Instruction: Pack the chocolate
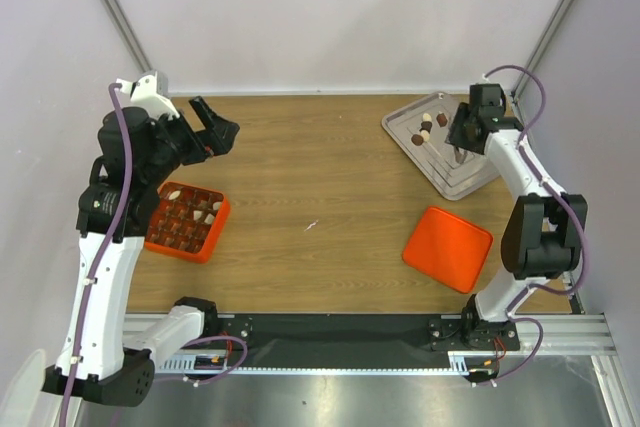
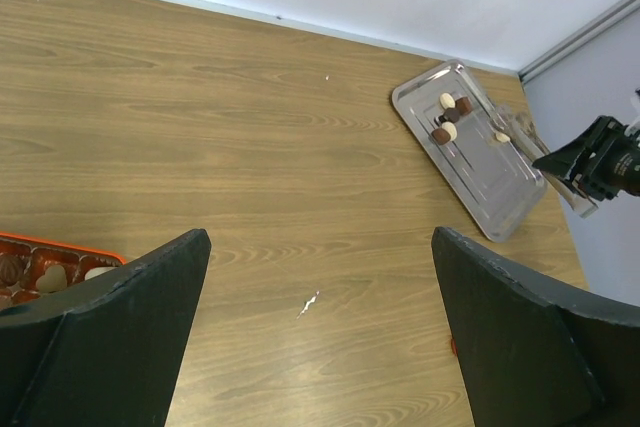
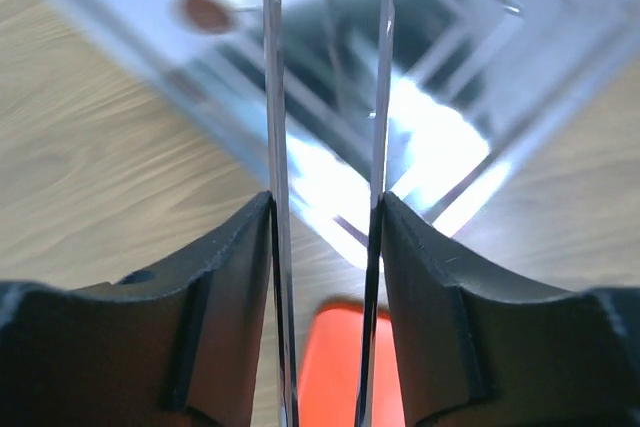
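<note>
R hand (image 3: 325, 209) grips tongs (image 3: 277, 97); choc (image 1: 425, 130) on tray (image 1: 470, 180).

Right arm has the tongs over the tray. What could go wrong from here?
1. The right claw pinches the thin tongs by their blades; they may twist or slip as it squeezes.
2. The chocolates on the tray sit bunched, so the tips may knock neighbours.
3. The box is across the table; a piece might drop on the carry.
</note>
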{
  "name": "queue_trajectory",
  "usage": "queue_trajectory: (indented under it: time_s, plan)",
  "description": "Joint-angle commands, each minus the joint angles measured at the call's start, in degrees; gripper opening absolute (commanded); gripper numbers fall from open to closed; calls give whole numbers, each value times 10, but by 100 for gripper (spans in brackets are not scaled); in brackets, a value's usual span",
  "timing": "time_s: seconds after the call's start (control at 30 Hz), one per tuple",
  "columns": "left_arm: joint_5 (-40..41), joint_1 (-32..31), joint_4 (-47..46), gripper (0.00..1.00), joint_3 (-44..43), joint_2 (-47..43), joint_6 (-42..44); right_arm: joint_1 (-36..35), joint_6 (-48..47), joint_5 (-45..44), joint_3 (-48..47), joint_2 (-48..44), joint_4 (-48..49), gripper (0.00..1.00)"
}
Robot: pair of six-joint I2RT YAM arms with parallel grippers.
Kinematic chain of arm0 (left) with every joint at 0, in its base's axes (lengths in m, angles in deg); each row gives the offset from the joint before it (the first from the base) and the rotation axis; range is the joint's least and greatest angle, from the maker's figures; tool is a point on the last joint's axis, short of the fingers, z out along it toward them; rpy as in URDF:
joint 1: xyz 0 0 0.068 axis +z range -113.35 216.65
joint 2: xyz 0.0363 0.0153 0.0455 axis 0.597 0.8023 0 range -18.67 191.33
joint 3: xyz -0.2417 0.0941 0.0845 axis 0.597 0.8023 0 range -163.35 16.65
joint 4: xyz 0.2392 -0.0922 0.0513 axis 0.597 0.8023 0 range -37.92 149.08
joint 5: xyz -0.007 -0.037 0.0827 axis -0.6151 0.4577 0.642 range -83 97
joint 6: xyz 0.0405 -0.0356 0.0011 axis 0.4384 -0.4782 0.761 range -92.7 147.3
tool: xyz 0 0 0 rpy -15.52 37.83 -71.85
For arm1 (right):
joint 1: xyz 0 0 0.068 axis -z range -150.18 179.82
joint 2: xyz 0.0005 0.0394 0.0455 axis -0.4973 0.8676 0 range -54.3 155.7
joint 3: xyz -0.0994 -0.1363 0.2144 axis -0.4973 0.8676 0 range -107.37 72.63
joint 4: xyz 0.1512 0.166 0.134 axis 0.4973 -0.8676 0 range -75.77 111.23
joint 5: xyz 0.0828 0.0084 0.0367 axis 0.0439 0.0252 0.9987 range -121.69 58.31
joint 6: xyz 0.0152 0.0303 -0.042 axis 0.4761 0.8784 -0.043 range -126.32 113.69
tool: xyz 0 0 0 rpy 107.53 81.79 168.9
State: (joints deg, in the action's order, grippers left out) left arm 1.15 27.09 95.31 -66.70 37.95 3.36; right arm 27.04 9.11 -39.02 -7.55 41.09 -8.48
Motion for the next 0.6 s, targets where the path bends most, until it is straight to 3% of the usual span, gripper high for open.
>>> queue_trajectory:
  time_s: [0.0, 0.57]
  plan:
    - [-9, 3, -24, 100, 1, -1, -1, 23, 22, -30, -27, 27, -3, 51]
    - [-2, 3, -31, 100, 1, 11, 5, 87, 26, 15, -25, 84, 39, 53]
